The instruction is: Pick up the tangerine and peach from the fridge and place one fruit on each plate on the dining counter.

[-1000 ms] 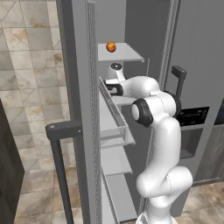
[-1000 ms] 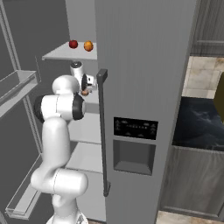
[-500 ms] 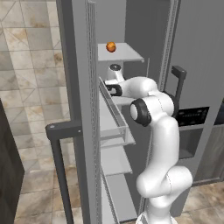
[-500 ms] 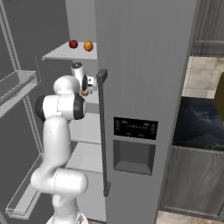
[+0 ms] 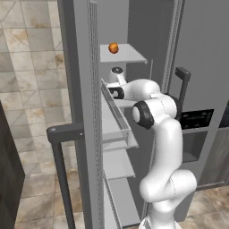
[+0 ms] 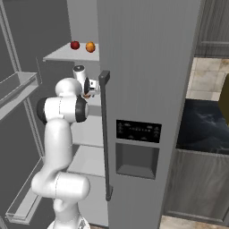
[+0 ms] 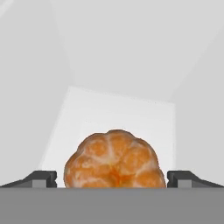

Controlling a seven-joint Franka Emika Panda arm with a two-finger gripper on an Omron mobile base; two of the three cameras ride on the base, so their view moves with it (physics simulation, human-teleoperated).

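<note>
One tangerine (image 7: 114, 159), one peach (image 6: 90, 46), perhaps one dark red ball (image 6: 75, 45).

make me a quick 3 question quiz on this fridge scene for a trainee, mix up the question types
1. True or false: in the hand view, the tangerine lies between the two fingertips.
2. Multiple choice: in the right base view, what sits beside the peach on the upper fridge shelf?
A. a dark red ball
B. a white plate
C. a bottle
3. Fill in: the arm reaches into the ___, just under that upper shelf.

Key: 1 true; 2 A; 3 fridge
</note>
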